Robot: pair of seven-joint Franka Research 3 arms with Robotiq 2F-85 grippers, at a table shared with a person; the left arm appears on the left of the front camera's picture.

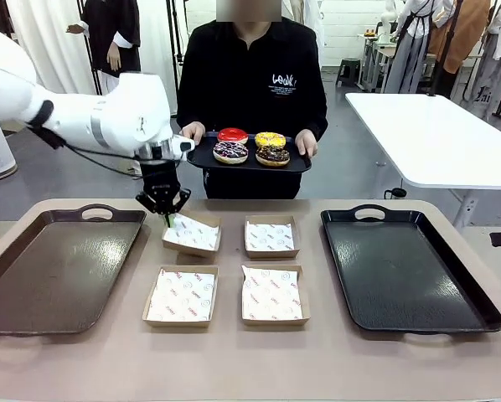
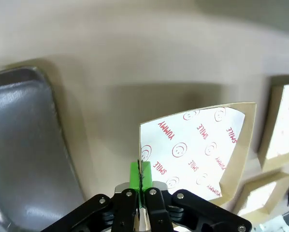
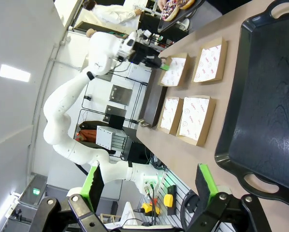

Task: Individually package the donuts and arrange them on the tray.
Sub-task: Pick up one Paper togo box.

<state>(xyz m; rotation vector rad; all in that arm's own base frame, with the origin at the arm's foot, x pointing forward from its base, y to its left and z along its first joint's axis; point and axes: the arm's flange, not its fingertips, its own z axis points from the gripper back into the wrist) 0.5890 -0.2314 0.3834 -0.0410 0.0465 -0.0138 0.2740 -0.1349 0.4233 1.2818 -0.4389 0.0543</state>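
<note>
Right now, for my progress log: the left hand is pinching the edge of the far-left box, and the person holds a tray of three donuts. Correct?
Not quite: the front view shows four donuts on the person's tray, not three: red donut, yellow donut, purple donut and chocolate donut. The rest stands: the left hand is pinching the edge of the far-left box.

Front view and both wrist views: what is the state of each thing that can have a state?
left gripper: jaws shut on an edge of the far left box.
far left box: lined, empty, one side lifted.
other three boxes: lined, empty, flat.
right gripper: jaws open, holding nothing.
donuts: four, unpacked, on the person's small tray.
big brown tray: empty.
big black tray: empty.
</note>
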